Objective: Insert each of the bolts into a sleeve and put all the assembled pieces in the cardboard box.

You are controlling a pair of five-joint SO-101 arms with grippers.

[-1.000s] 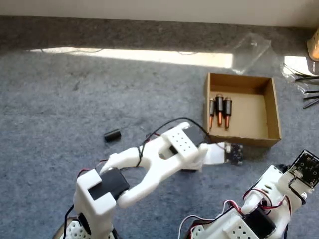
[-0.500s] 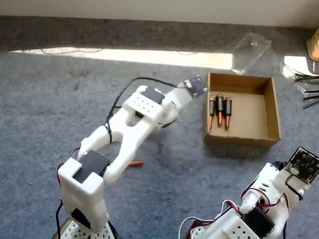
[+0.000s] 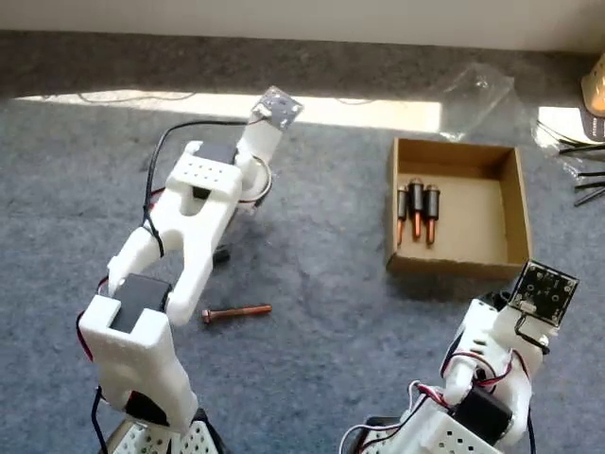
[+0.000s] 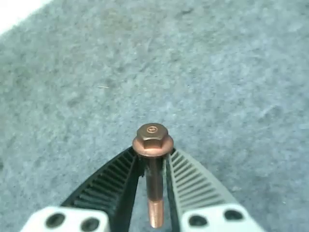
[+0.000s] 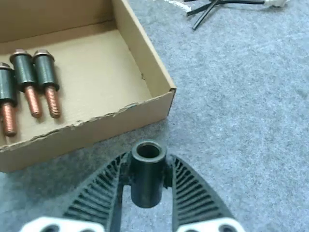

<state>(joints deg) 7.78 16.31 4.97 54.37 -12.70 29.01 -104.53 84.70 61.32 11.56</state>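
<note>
Grey carpet (image 3: 312, 284) under a sunlit band

A bright strip of sunlight (image 3: 321, 107) crosses the carpet at 12 o'clock, just below a pale wall edge (image 3: 284, 17). Clear plastic wrap (image 3: 477, 90) lies at 1 o'clock.

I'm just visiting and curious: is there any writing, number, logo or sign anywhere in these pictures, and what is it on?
No text in these pictures can be read.
The held bolt has a tiny stamped mark on its head, too small to read.
The cardboard box shows plain walls, no print.
The held sleeve shows no marking.
</note>
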